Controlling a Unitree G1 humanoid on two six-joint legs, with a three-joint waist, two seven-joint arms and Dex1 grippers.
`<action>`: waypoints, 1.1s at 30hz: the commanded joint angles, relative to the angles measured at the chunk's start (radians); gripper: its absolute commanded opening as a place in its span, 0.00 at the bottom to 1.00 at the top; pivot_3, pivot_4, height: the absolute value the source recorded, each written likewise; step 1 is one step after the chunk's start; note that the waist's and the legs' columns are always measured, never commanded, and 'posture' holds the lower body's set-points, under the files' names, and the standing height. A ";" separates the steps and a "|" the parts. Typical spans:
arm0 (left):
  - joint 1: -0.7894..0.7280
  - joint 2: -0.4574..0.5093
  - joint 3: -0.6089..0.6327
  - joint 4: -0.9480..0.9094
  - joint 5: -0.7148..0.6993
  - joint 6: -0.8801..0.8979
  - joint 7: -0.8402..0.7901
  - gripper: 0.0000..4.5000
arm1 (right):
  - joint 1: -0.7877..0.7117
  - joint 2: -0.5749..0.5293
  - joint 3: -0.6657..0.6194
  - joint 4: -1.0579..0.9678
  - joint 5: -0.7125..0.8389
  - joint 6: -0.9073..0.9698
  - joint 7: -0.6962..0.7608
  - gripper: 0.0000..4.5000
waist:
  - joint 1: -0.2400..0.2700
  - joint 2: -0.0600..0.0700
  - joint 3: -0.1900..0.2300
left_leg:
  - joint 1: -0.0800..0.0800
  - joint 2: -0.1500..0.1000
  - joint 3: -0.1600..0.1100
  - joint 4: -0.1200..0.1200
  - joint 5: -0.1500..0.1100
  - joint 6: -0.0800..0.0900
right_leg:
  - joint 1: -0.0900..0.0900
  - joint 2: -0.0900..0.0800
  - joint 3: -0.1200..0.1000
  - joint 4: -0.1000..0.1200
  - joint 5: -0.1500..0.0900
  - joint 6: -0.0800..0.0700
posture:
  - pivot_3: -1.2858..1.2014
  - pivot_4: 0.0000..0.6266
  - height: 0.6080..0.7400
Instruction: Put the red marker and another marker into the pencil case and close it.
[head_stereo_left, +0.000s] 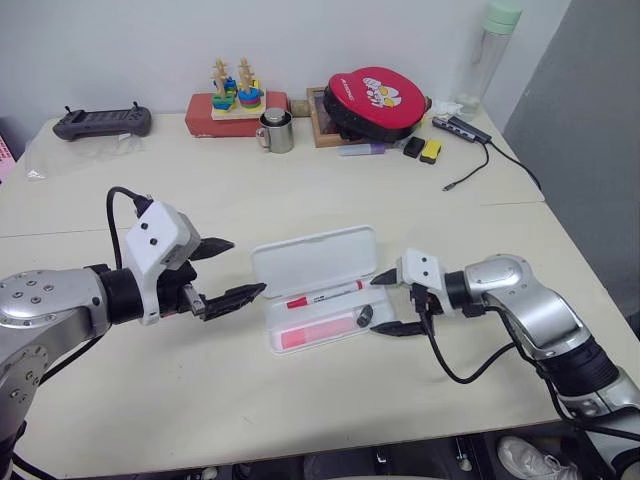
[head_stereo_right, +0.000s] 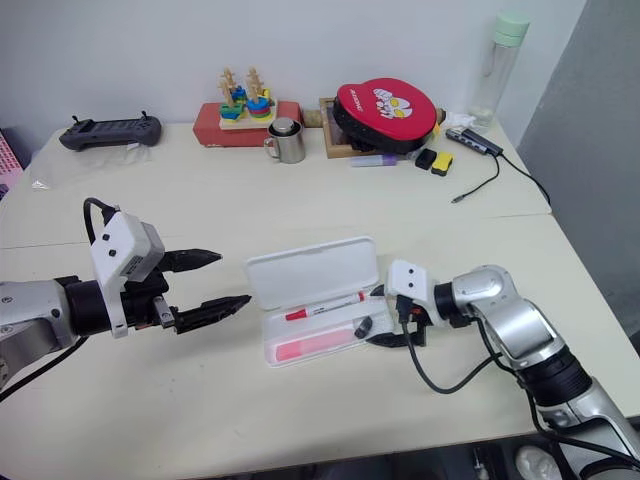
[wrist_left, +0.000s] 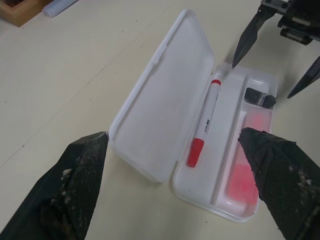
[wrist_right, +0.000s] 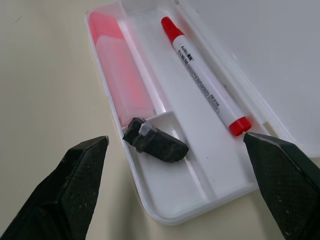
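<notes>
Mug (head_stereo_left: 277, 131) behind pencil case (head_stereo_left: 313, 262) (well apart).

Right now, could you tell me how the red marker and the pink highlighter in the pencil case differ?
The red marker is slim and white-barrelled with red ends; the pink highlighter is thicker and pink all over. The marker lies in the compartment nearer the open lid, the highlighter in the outer one. Both lie flat, lengthwise, in the pencil case.

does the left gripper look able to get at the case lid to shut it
Probably yes. The left gripper is open and sits just beside the raised lid, with bare table between. The right gripper is at the far end, not over the lid.
</notes>
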 joint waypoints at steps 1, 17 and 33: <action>0.000 0.002 0.011 -0.008 0.007 -0.016 0.001 1.00 | -0.028 -0.017 -0.056 -0.042 0.025 0.007 -0.006 1.00 | 0.000 0.000 0.000 | 0.000 0.000 0.000 0.000 0.000 0.000 | 0.000 0.000 0.000 0.000 0.000 0.000 | 0.52 0.24 1.00; -0.001 -0.003 0.003 0.007 0.023 -0.027 0.002 1.00 | -0.036 -0.017 -0.038 -0.080 0.046 0.017 0.007 0.45 | 0.000 0.000 0.000 | 0.000 0.000 0.000 0.000 0.000 0.000 | 0.000 0.000 0.000 0.000 0.000 0.000 | 0.52 0.24 1.00; -0.006 0.005 -0.001 0.021 0.034 -0.034 -0.006 1.00 | -0.054 0.001 0.038 -0.069 0.033 0.005 0.062 0.00 | 0.000 0.000 0.000 | 0.000 0.000 0.000 0.000 0.000 0.000 | 0.000 0.000 0.000 0.000 0.000 0.000 | 0.52 0.24 1.00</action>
